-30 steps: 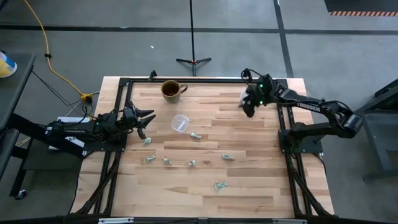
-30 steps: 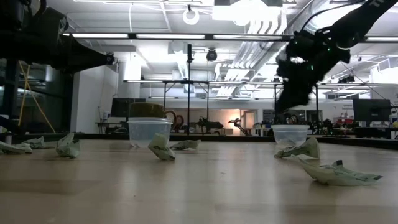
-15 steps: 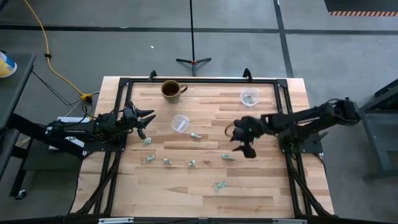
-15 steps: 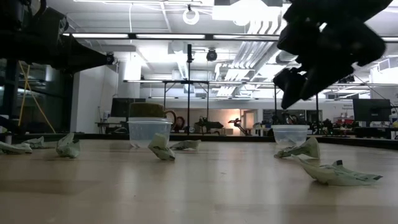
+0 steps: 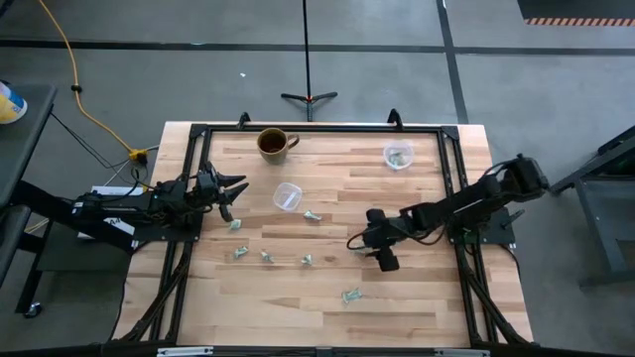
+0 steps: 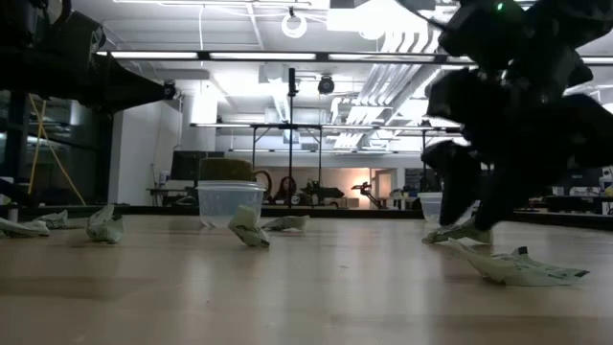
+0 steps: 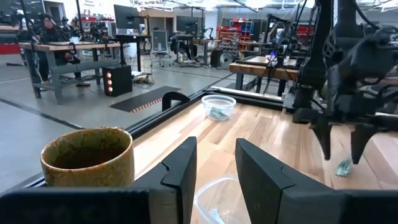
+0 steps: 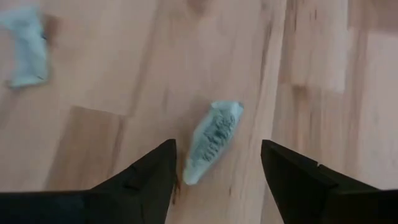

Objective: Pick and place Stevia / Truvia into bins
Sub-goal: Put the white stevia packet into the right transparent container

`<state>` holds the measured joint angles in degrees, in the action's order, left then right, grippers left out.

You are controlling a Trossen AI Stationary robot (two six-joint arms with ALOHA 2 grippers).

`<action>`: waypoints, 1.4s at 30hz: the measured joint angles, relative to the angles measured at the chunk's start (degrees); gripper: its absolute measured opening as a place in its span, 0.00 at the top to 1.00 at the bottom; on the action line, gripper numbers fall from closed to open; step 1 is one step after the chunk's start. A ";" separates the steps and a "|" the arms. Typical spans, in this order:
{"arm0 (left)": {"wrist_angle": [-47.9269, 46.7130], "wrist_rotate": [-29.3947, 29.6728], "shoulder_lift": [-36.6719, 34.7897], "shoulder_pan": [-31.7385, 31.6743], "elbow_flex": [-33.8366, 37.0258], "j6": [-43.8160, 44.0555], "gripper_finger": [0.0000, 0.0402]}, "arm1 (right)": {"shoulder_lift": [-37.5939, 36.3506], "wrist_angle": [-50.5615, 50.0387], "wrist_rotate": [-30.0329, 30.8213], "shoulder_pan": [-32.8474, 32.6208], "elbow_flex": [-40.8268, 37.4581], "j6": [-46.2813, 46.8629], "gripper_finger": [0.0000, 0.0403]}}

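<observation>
Several pale green and white Stevia packets lie on the wooden table, among them one [image 5: 312, 215], one [image 5: 240, 253] and one [image 5: 350, 295]. My right gripper [image 8: 217, 144] is open and slants down over one packet [image 8: 213, 143] that lies flat on the table between its fingers; in the low view they stand on either side of it [image 6: 460, 233]. One clear bin [image 5: 288, 196] stands mid-table, and another bin [image 5: 398, 156] with packets in it stands at the far right. My left gripper [image 5: 233, 188] waits open at the left edge.
A brown mug [image 5: 273, 144] stands near the far edge, left of the middle. Another packet [image 6: 522, 268] lies close in front of my right gripper [image 6: 469, 226] in the low view. A black frame rail [image 5: 317, 127] runs around the table.
My right gripper has swung from the far-right bin toward the table's near edge and middle, sinking and rolling as it went. It now stands low over a packet right of the middle. The packets and bins have stayed put.
</observation>
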<state>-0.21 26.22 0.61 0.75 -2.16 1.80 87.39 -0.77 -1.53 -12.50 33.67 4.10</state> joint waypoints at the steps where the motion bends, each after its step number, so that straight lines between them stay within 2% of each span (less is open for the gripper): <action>1: 0.00 0.00 0.01 0.00 0.01 0.00 0.64 | 0.68 0.04 -0.04 0.01 0.00 0.73 0.45; 5: 0.01 0.00 -0.01 0.00 0.00 0.00 0.64 | 2.08 0.35 0.00 -0.02 0.07 1.93 0.50; 9: 0.04 0.00 -0.01 0.00 0.01 0.00 0.64 | 2.17 0.69 -0.13 0.01 0.07 1.92 0.60; 14: 0.04 0.00 0.00 0.00 0.00 0.00 0.64 | 2.13 1.44 -2.12 0.06 0.02 0.41 0.82; 17: 0.04 0.00 0.01 0.00 -0.01 0.00 0.64 | 0.50 1.91 -1.35 0.41 0.00 -2.47 0.96; 21: 0.04 0.00 0.00 0.00 0.00 0.00 0.64 | -4.41 1.51 7.21 1.70 0.00 -6.04 0.95; 24: 0.04 0.00 -0.01 0.00 -0.01 0.00 0.64 | -9.53 -1.16 15.61 4.34 0.00 -8.67 0.98; 27: 0.04 0.00 0.00 0.00 -0.01 0.00 0.64 | -14.71 -4.98 24.83 9.05 0.00 -9.09 0.98; 31: 0.04 0.00 0.01 0.00 -0.01 0.00 0.64 | -20.24 -10.77 29.44 18.62 0.00 -7.83 0.99; 36: 0.04 0.00 0.01 0.00 0.00 0.00 0.64 | -22.86 -16.03 27.87 32.69 0.00 -4.07 0.99; 42: 0.02 0.00 0.01 0.00 -0.01 0.00 0.64 | -22.18 -17.27 17.43 45.19 0.00 -2.66 0.99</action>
<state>-0.19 26.22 0.62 0.75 -2.17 1.80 65.21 -18.04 15.90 32.70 33.67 1.44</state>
